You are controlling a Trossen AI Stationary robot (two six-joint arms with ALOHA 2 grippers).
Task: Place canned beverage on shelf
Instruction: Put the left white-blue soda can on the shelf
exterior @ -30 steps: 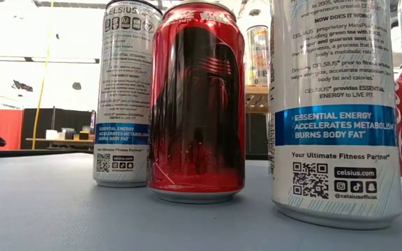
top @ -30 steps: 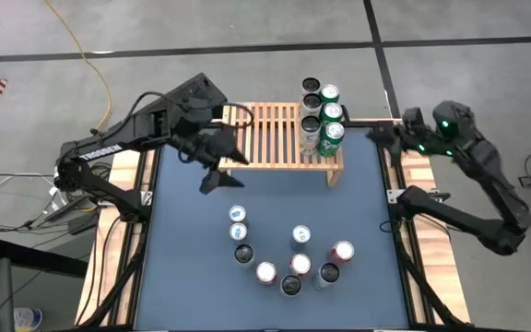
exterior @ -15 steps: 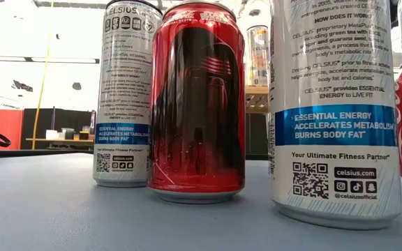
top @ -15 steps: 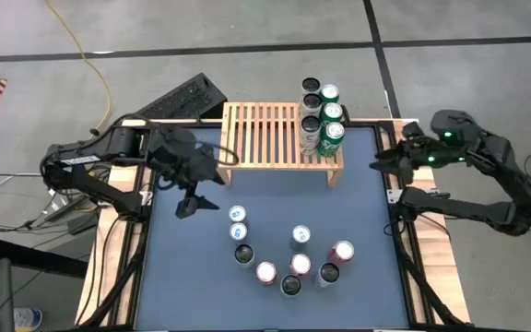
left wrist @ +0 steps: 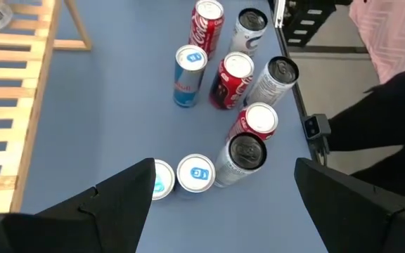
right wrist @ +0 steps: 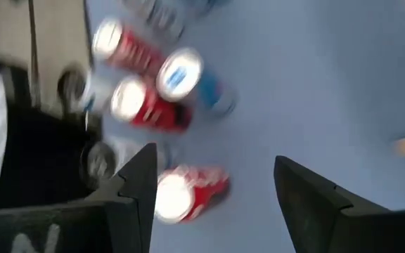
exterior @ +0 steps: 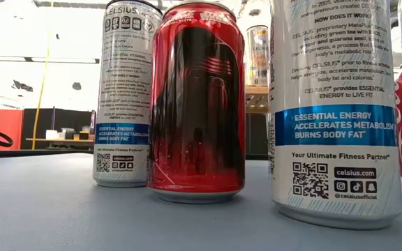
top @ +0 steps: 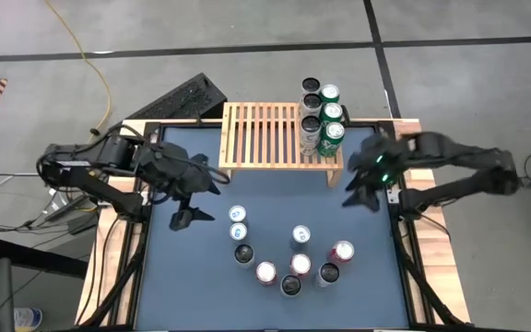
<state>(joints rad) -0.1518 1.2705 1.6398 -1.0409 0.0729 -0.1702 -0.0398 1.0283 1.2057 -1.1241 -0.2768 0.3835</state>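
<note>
Glossy metal cans (top: 300, 265), pale slatted-wood shelf (top: 265, 136), seemingly matt tabletop (top: 275, 300).

A red can (exterior: 197, 104) stands upright on the grey table (exterior: 61, 209), close to the camera. Just left and slightly farther, a white Celsius can (exterior: 125, 94). At right, nearer, a larger-looking white Celsius can (exterior: 335, 111). A bright room lies beyond.

Grey tiled floor (top: 247, 28), yellow cable (top: 88, 55), black keyboard (top: 175, 98) beside table.

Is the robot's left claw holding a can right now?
No, the left gripper is open and empty above the blue mat, with the loose cans standing beyond its fingers.
</note>
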